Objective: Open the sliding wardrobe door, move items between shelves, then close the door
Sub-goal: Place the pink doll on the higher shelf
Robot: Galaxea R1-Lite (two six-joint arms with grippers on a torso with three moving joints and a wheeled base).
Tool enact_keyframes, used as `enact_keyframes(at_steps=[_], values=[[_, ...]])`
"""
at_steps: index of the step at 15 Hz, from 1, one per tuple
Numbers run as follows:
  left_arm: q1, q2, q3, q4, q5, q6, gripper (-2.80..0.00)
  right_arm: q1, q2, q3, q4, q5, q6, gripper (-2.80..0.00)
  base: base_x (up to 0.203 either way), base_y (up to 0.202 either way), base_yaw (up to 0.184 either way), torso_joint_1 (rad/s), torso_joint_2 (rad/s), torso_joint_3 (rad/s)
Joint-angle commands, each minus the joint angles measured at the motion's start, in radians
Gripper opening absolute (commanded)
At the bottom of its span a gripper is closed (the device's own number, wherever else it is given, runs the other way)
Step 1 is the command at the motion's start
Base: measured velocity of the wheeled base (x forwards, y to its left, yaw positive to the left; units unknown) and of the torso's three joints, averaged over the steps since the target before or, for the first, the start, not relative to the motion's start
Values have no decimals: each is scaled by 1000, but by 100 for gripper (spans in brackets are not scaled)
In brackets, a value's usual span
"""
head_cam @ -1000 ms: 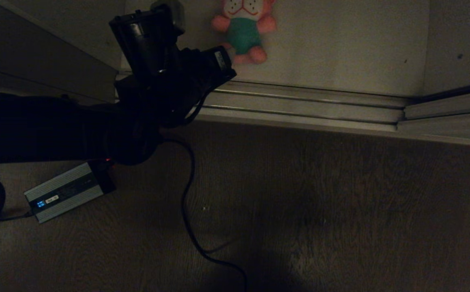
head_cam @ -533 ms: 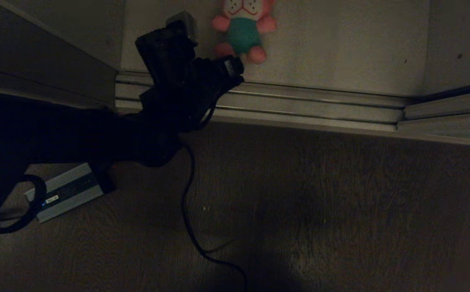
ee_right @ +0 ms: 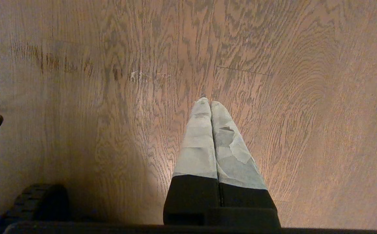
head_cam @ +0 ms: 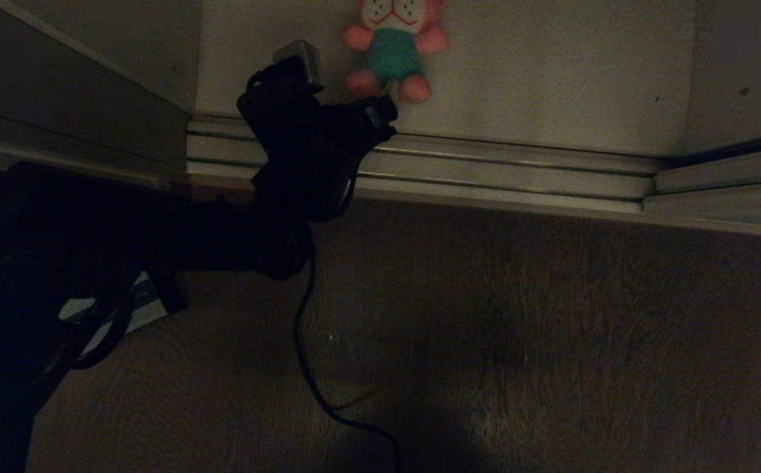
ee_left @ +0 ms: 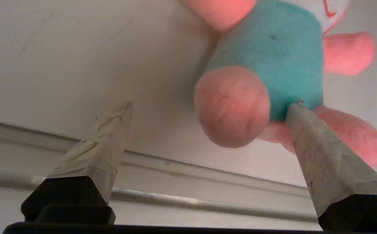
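- Jaws spread wide on our left gripper (ee_left: 208,107) in the left wrist view, taped fingers (ee_left: 110,130) well apart and nothing clamped between them. The pink plush toy (ee_left: 266,65) lies on the white shelf (ee_left: 61,48) right ahead; one fingertip sits against its teal belly, one pink foot hangs in the gap. No squeeze on it that we can see.
- Head view now: our left gripper (head_cam: 354,108) reaches over the metal door track (head_cam: 505,171) at the shelf edge, just beside the toy's feet. The plush toy (head_cam: 393,49) lies on its back on the bottom shelf (head_cam: 551,79), near the front. On the dark wood floor (head_cam: 551,328) a black cable (head_cam: 304,368) trails past a small silver box (head_cam: 140,312).
- Right wrist view: our right gripper (ee_right: 210,105) is parked, fingers pressed together on nothing, pointing at bare wood floor (ee_right: 77,81).
- Where we stand, as we judge it: the wardrobe is open, since the shelf is exposed. This toy either waits to be grabbed or sits freshly placed; we cannot tell which. The second toy is out of sight. Closing the door is left.
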Motion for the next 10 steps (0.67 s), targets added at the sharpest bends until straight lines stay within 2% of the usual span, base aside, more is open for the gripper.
enact_keyframes(at_steps=[1, 4, 5, 6, 10], values=[[12, 32, -27, -27, -11, 6, 0, 0, 0, 3, 0, 2, 0, -280, 0, 0, 0, 0, 0, 0], [15, 76, -56, -20, -48, 3, 0, 0, 0, 5, 1, 0, 0, -280, 0, 0, 0, 0, 0, 0], [18, 92, -78, -18, -67, 1, -104, 0, 0, 3, 0, 0, 0, -280, 0, 0, 0, 0, 0, 0], [19, 93, -91, -17, -69, -4, -280, 0, 0, 3, 1, 1, 0, -280, 0, 0, 0, 0, 0, 0], [18, 89, -105, -18, -70, -6, -280, 0, 0, 4, 0, 0, 0, -280, 0, 0, 0, 0, 0, 0]])
